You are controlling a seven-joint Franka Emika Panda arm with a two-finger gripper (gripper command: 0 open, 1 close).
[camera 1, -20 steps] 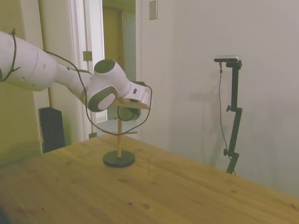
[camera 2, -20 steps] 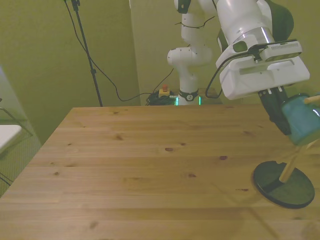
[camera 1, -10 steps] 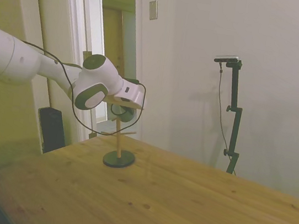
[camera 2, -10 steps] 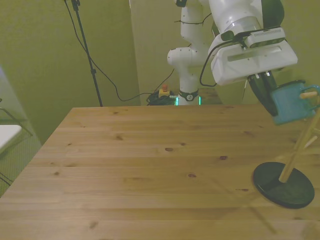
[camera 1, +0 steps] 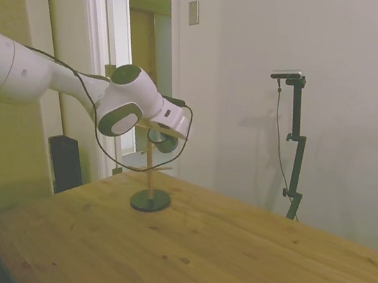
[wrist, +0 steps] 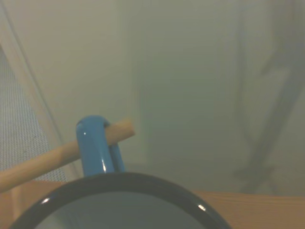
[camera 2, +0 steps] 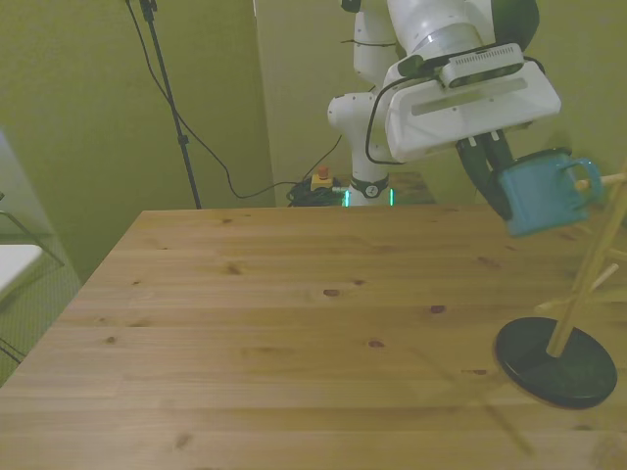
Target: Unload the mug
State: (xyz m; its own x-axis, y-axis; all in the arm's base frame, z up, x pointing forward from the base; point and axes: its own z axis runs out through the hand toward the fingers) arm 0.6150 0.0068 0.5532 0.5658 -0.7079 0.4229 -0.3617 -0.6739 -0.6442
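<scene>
We have the mug clamped in the fingers, held in the air near the desk's corner on the front view's right, above and just beside the peg stand. Fingers are closed on the mug body, dark pads visible on its side in the front view.

Progress: mug is lifted but not yet free. In the wrist view the handle is looped around the tip of the wooden peg, only the last bit of peg showing past it. So we judge the unhook step nearly done. Left to do: slide the handle off the peg end, carry the mug clear of the stand, set it down on the desk, release.

Side view adds little, though the mug is mostly visible below the hand there.

Labels: no readable writing or brand on the mug, stand or arm in any view.
</scene>
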